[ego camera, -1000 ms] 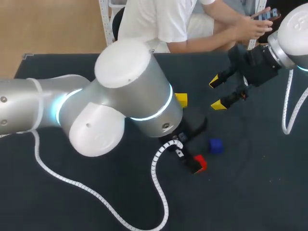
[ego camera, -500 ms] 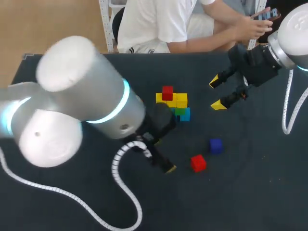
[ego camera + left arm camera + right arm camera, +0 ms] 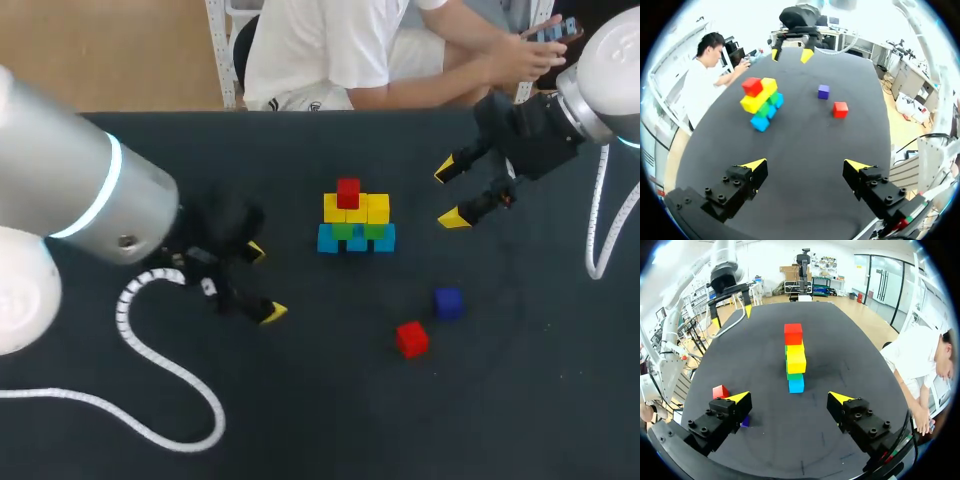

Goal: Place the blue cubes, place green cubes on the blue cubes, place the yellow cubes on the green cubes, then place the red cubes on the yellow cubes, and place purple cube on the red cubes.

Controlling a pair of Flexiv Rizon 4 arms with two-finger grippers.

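1. Head view: the stack [image 3: 356, 222] is standing mid-table, with blue cubes at the bottom, green above them, yellow above those and one red cube on top. The loose red cube [image 3: 411, 339] is lying on the table [image 3: 520, 400], nearer the robot than the stack and toward my right, and the purple cube [image 3: 448, 302] is sitting just beside it. The left gripper [image 3: 264, 282] is hanging wide open and carrying nothing, off to the stack's left. The right gripper [image 3: 449, 195] is hovering to the stack's right, also spread wide and empty. Neither arm is looking clearly nearer the loose red cube, though the purple cube is lying closer to the right one.

2. Left wrist view: the left gripper [image 3: 806, 165] is showing its fingers far apart with bare table between them. The loose red cube [image 3: 840, 109] is lying ahead and over toward one finger's side, so a reach would be needing a sideways shift. The stack [image 3: 760, 100] is rising ahead on the other side.

3. Right wrist view: the right gripper [image 3: 788, 398] is gaping wide and gripping nothing, with the stack [image 3: 795, 357] standing straight ahead. The loose red cube [image 3: 720, 391] is sitting outside the gap, just beside one finger.
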